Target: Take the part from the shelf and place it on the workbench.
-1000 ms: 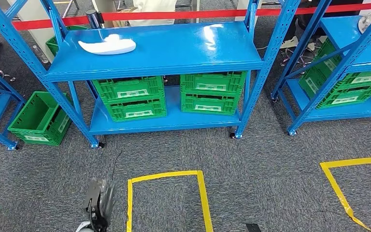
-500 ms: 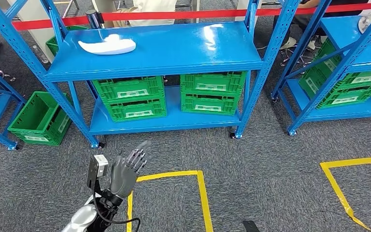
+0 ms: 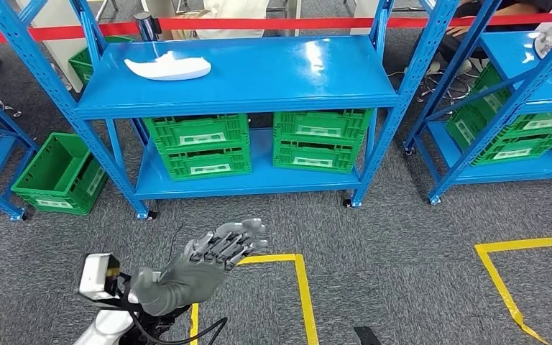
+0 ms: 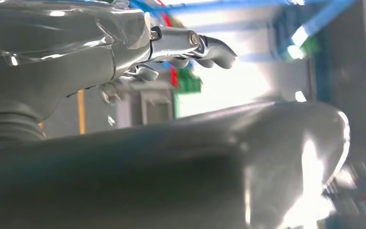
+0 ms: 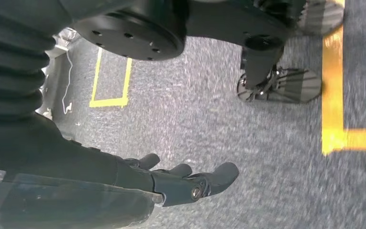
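Two tiers of blue shelf [image 3: 259, 79] stand well ahead of our left hand [image 3: 212, 255], and we take them first because they are the biggest thing before us: the upper deck carries the part, the lower one holds green crates [image 3: 198, 144] stacked beneath it. Grey carpet lies under the hand, with a yellow tape square [image 3: 302, 287] just beside the fingertips on the floor. Our left hand is raised in front of the body, palm roughly flat, fingers [image 3: 237, 237] stretched forward and spread, holding nothing. Our right hand [image 5: 171, 183] hangs low over the carpet, fingers loosely extended and apart, also with nothing in it. The white part [image 3: 167, 67], a long, curved, shell-like piece, lies on the upper deck far beyond the left hand and a little to its left, near the shelf's back left corner, well apart from anything else. We judge this to be the reach toward the shelf, the very start of the task, with the pickup not yet made. The next move, as we read it, calls for carrying the open left hand forward and up over the deck's front edge, clear of the slanted upright, then bringing the fingers down around the part's narrow middle, where a smooth, thin shape could slide if pinched off centre.
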Controlling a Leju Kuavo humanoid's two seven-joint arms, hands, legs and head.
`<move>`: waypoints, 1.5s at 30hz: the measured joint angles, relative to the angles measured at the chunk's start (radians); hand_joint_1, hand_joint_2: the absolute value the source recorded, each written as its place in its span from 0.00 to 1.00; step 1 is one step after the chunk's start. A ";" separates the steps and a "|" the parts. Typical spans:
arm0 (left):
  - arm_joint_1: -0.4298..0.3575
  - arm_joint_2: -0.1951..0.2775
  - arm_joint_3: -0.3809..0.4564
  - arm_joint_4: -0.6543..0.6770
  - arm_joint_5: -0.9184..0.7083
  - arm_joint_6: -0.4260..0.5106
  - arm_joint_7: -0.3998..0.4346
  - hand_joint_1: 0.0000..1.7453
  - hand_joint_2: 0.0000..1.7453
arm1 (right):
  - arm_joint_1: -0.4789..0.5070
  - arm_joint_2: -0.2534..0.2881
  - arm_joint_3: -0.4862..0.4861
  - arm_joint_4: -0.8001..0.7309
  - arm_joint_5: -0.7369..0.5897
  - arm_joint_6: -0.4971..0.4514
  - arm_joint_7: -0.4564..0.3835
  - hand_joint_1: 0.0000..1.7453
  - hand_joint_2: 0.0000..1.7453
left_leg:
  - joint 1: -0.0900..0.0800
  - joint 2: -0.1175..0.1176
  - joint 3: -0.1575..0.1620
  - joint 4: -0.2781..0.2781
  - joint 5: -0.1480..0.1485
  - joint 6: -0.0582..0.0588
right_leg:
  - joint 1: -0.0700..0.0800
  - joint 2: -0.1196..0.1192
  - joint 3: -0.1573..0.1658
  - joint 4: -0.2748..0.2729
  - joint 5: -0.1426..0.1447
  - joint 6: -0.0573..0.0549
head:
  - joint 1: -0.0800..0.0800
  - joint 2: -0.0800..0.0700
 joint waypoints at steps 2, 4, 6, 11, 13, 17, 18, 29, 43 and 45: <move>-0.006 0.002 -0.022 -0.031 0.013 -0.057 -0.017 0.00 0.00 | -0.002 -0.004 0.007 0.001 -0.005 0.016 0.010 0.00 0.00 | -0.006 0.000 -0.001 -0.001 0.001 0.003 | 0.003 0.000 -0.078 0.143 -0.048 -0.009 | 0.001 0.000; -0.006 0.005 -0.039 -0.055 0.028 -0.104 -0.032 0.00 0.00 | -0.001 -0.009 0.013 0.003 -0.009 0.028 0.019 0.00 0.00 | -0.009 -0.002 0.000 0.001 -0.001 0.002 | 0.004 0.000 -0.102 0.172 -0.039 0.001 | 0.001 0.000; -0.008 0.006 -0.049 -0.071 0.039 -0.129 -0.042 0.00 0.00 | -0.003 -0.013 0.016 0.004 -0.010 0.035 0.025 0.00 0.00 | -0.009 -0.003 0.000 0.010 -0.007 -0.004 | 0.002 -0.002 -0.050 0.044 0.024 0.019 | 0.001 0.000; -0.012 0.011 -0.063 -0.096 0.042 -0.136 -0.052 0.00 0.00 | -0.007 -0.015 0.027 0.005 -0.011 0.037 0.035 0.00 0.00 | -0.014 -0.003 -0.014 0.039 -0.024 -0.027 | 0.007 -0.001 0.003 -0.084 0.078 -0.003 | -0.002 0.000; -0.014 0.013 -0.066 -0.103 0.042 -0.136 -0.055 0.00 0.00 | -0.007 -0.015 0.031 0.005 -0.011 0.037 0.037 0.00 0.00 | -0.008 -0.001 -0.021 0.058 -0.039 -0.034 | 0.005 0.000 0.004 -0.084 0.080 -0.012 | -0.002 0.000; -0.020 0.016 -0.071 -0.110 0.045 -0.135 -0.060 0.00 0.00 | -0.010 -0.015 0.037 0.005 -0.010 0.038 0.039 0.00 0.00 | -0.006 0.003 -0.130 0.289 -0.152 -0.049 | 0.007 -0.001 0.005 -0.085 0.079 -0.023 | -0.005 0.000; -0.020 0.017 -0.073 -0.110 0.046 -0.135 -0.062 0.00 0.00 | -0.010 -0.015 0.038 0.005 -0.010 0.038 0.039 0.00 0.00 | -0.006 0.003 -0.153 0.332 -0.161 -0.048 | 0.010 -0.001 0.005 -0.084 0.079 -0.023 | -0.005 0.000; -0.033 0.021 -0.080 -0.123 0.054 -0.125 -0.078 0.00 0.00 | -0.018 -0.013 0.042 0.006 -0.008 0.038 0.041 0.00 0.00 | -0.019 0.008 -0.019 0.018 -0.001 0.013 | 0.024 0.000 -0.012 -0.057 0.063 -0.013 | -0.003 0.000; -0.040 0.020 -0.092 -0.124 0.054 -0.123 -0.079 0.00 0.00 | -0.018 -0.023 0.043 0.008 -0.008 0.039 0.047 0.00 0.00 | -0.024 0.004 -0.031 0.046 -0.017 -0.017 | 0.017 -0.002 0.003 -0.092 0.087 -0.020 | -0.003 0.000; -0.041 0.021 -0.092 -0.124 0.057 -0.122 -0.082 0.00 0.00 | -0.019 -0.022 0.044 0.008 -0.008 0.040 0.047 0.00 0.00 | -0.019 0.004 -0.061 0.110 -0.059 -0.030 | 0.010 -0.001 0.005 -0.094 0.089 -0.029 | -0.006 0.000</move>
